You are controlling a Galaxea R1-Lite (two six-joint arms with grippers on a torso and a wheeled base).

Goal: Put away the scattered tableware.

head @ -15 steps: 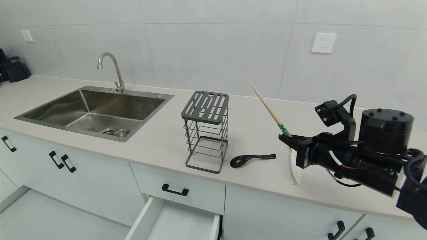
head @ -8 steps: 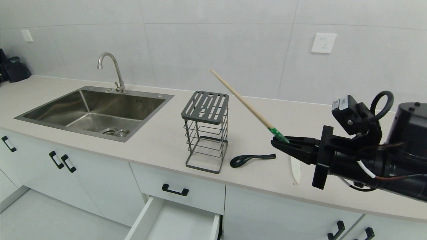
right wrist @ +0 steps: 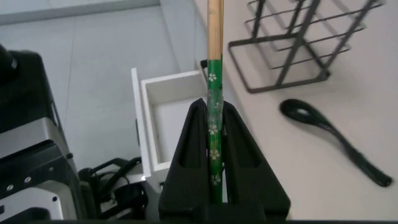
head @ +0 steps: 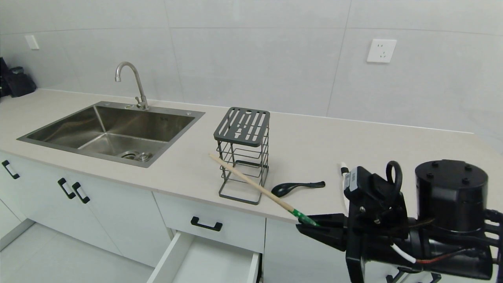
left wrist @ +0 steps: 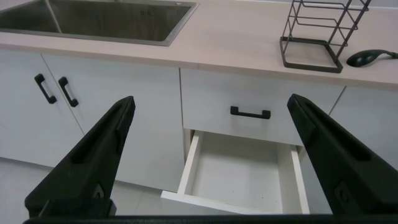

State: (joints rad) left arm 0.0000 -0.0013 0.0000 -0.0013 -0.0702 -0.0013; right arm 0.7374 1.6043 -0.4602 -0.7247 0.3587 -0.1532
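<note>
My right gripper (head: 311, 225) hangs just off the counter's front edge, to the right of the open drawer (head: 204, 259), and is shut on the green end of a wooden chopstick (head: 251, 181). The chopstick slants up and left past the foot of the wire rack (head: 243, 153). In the right wrist view the chopstick (right wrist: 215, 37) runs out from between the closed fingers (right wrist: 193, 134), over the drawer (right wrist: 168, 124). A black spoon (head: 296, 186) lies on the counter right of the rack. A white utensil (head: 344, 169) shows partly behind the arm. My left gripper (left wrist: 211, 102) is open, facing the drawer (left wrist: 242, 174).
A steel sink (head: 59, 129) with a faucet (head: 131, 80) is set in the counter at the left. Cabinet doors with black handles (head: 72, 190) are below it. A wall socket (head: 381, 50) sits at the back right. The counter behind the rack is bare.
My right gripper has moved from above the counter to its front edge and come nearer, taking the chopstick along. The chopstick's free end has swung down and left, now low beside the rack.
</note>
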